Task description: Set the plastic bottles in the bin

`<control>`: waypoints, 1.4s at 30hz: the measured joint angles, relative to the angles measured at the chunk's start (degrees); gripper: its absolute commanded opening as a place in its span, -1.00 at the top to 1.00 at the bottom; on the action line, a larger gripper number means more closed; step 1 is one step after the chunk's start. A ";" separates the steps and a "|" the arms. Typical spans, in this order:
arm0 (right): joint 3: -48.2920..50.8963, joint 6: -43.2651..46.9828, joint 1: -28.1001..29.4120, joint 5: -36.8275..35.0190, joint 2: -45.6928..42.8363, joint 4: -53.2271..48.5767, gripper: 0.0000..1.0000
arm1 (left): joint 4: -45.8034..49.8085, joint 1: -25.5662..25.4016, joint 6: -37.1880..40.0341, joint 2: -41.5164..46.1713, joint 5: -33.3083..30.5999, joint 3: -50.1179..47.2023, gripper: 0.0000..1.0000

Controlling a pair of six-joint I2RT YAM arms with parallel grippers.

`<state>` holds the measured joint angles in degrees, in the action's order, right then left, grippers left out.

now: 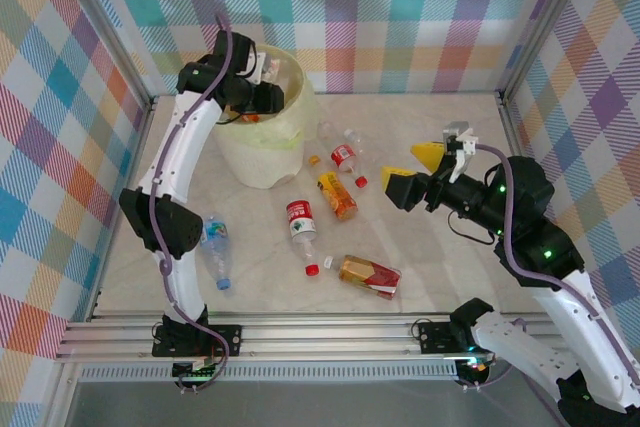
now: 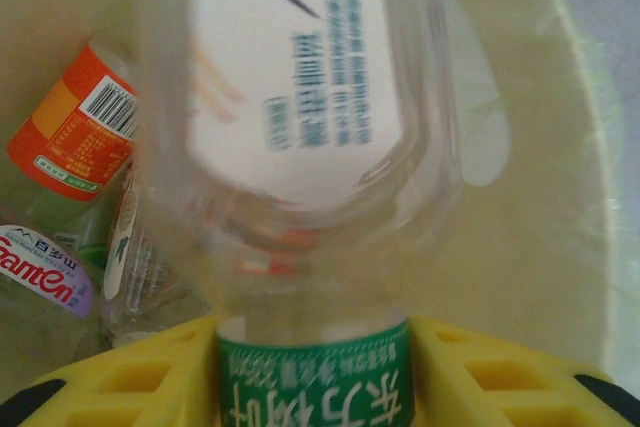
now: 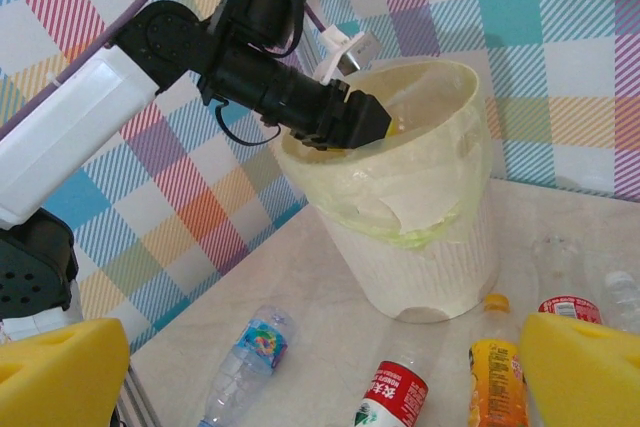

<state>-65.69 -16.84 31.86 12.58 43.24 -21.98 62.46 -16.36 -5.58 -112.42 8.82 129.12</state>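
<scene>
Logging from the left side. Noted a clear plastic bottle with a blue label [image 1: 215, 247] lying on the pale surface [image 1: 430, 267] just beside the left arm [image 1: 190, 137], long axis running near to far, well apart from the other bottles.

Found left jaws over the mouth of the round pale-yellow bin [image 1: 262, 162], closed on a clear plastic bottle with a green band [image 2: 300, 97]. Yellow pads [image 2: 120, 377] touching it on both sides at the banded end, body pointing away and down, inside the rim. Seen beneath it, lying in the bin, an orange-labelled bottle [image 2: 75, 127] among others. Judged: drop step in hand, only a release needed, no rim in the way.

Right of the bin, on the surface, each apart from the next: a red-labelled clear bottle [image 1: 300, 219], an orange-yellow bottle [image 1: 337, 195], an amber bottle with a red-and-yellow label [image 1: 368, 274].

Found right jaws wide open and empty, yellow fingers [image 1: 428, 154] facing left, nearest a second, farther red-labelled bottle. Long axis of that bottle slanted, far-left to near-right. Judged right arm [image 1: 520, 207] the nearer for this group, left arm for the blue-labelled one. Open room around the blue-labelled bottle; the far ones close together.
</scene>
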 measured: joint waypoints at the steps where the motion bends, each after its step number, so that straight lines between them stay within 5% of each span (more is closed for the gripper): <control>1: 0.09 0.00 0.00 -0.09 -0.24 -0.04 -0.99 | 0.04 0.00 0.09 -0.04 0.00 -0.15 -0.01; 17: 1.25 -1.64 0.00 -1.99 -0.81 -2.99 -0.99 | -1.57 0.17 -0.81 0.87 0.31 -2.69 -0.24; 26: 2.49 -2.84 0.00 -3.78 2.58 -7.85 -1.00 | -4.52 0.17 0.13 12.55 2.01 -6.86 -0.57; 34: 5.09 -3.48 0.00 -6.23 5.84 -10.75 -0.98 | -11.30 0.15 0.46 30.80 10.05 -23.52 -0.99; 38: 6.56 -3.54 0.11 -6.60 8.04 -11.08 -0.95 | -15.69 -0.26 -0.63 40.35 15.47 -37.35 -1.00; 42: 8.61 -3.54 0.74 -6.80 10.01 -11.15 -0.73 | -18.73 -1.42 -2.64 48.30 19.08 -49.33 -1.00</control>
<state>-57.08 -20.38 32.60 5.78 53.25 -33.12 43.72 -17.78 -8.23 -64.12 27.90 79.79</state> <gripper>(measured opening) 0.899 0.999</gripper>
